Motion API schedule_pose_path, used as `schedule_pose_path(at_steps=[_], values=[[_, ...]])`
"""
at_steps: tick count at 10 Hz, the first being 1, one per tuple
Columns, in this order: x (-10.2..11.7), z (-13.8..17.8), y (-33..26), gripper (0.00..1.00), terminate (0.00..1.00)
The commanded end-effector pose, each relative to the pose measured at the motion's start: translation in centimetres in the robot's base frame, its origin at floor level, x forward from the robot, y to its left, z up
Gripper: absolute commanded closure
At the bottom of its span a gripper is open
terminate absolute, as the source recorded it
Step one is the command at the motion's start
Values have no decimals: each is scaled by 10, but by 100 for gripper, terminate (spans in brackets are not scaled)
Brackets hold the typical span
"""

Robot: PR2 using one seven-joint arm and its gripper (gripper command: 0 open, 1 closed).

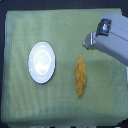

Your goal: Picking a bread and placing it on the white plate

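In the exterior view the bread [80, 76] lies lengthwise on the table [20, 95], just right of the white plate [42, 62] — untouched. The hand [88, 42] hovers beyond the bread's far end; whether its fingers are apart I cannot tell. The loaf looks light and crusty — best gripped mid-length across its width.

I see a round glossy white plate [42, 62], plain, with a pale sheen at its centre. The long spindle-shaped bread [80, 75] is golden-orange with a bumpy, mottled crust. Both lie on a pale yellow-green woven cloth [20, 100] with a fine grid weave. My arm's pincer [91, 41] is light grey with darker metallic parts.
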Motion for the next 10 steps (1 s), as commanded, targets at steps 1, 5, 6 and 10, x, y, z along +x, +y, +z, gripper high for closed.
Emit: schedule_pose_path(at_steps=[1,5,6,10], values=[[-14,-33,40,0,0],[-41,-71,61,0,0],[-43,-80,68,0,0],[-42,-95,75,0,0]])
